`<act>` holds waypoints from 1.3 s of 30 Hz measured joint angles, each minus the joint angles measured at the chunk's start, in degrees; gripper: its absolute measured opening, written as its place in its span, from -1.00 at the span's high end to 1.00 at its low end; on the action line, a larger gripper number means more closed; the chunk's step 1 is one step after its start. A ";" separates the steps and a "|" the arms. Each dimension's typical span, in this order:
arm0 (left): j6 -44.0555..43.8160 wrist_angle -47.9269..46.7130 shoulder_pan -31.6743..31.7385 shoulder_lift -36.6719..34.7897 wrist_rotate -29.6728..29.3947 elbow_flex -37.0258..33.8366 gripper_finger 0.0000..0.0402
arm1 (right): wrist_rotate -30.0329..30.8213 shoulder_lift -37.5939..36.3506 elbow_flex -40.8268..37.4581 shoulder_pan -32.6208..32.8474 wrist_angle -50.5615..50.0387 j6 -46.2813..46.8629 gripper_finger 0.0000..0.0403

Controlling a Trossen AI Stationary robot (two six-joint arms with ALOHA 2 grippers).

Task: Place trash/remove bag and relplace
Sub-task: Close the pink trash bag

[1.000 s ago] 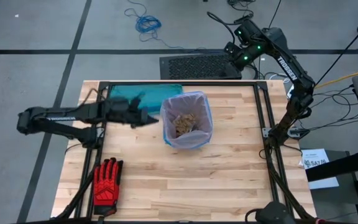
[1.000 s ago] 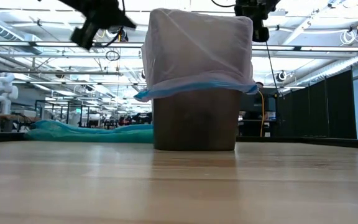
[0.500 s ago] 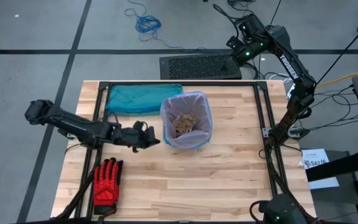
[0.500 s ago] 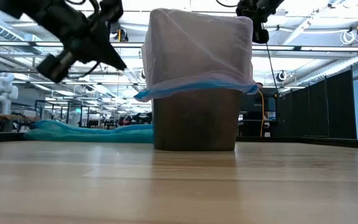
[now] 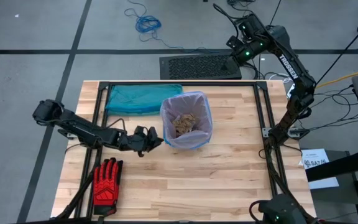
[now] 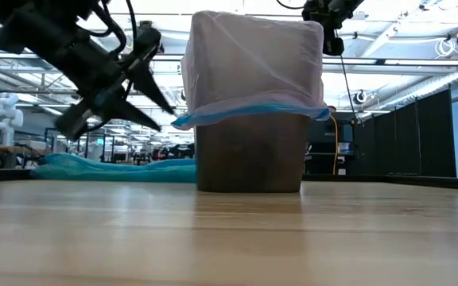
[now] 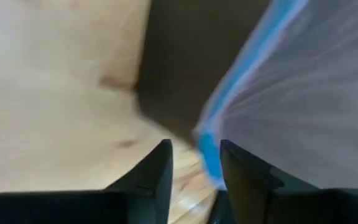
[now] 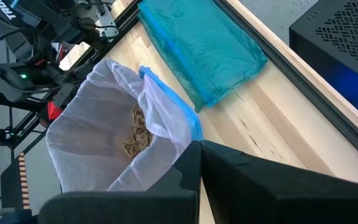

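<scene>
The bag (image 5: 166, 127), a thin pale liner with a blue hem (image 6: 249, 113), lines a brown bin (image 6: 249, 155) at mid-table and is folded over its rim. The trash (image 5: 184, 122), tan paper wads, lies inside it. My left gripper (image 5: 157, 138) is open at the bin's left side, level with the hem. In the left wrist view a stretch of the blue hem (image 7: 209, 152) lies between its fingertips. My right gripper (image 5: 232, 45) is shut on nothing, high beyond the table's far right corner. My left gripper comes at the bag's blue hem (image 7: 207, 140) from the table's left, slanting down, with one finger on either side of it. Whether a finger (image 7: 241, 171) touches the hem, I cannot tell.
A teal-blue plastic bag (image 5: 143, 98) lies flat at the far left, behind the left arm. A red-and-black glove (image 5: 107, 182) lies at the near left corner. A black frame rail (image 5: 263, 124) runs along the table's edges. Bare wood stretches across the near and right side.
My left gripper has come down from above the bin's rim to the level of the hem, swinging toward the table's near edge and in to the bin's left side. It has rolled about its own line and opened. The bag and bin have stayed put.
</scene>
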 joint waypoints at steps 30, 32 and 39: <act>2.27 11.29 0.13 8.61 -5.19 -0.30 0.96 | -7.48 0.90 -21.62 4.28 9.16 2.26 1.00; 2.41 11.29 0.13 8.61 -5.18 -0.30 0.97 | -7.90 0.90 -21.62 4.88 7.27 1.11 1.00; 2.45 11.43 0.13 8.59 -5.16 -0.30 0.99 | -11.92 0.90 -21.62 7.22 6.70 1.19 0.74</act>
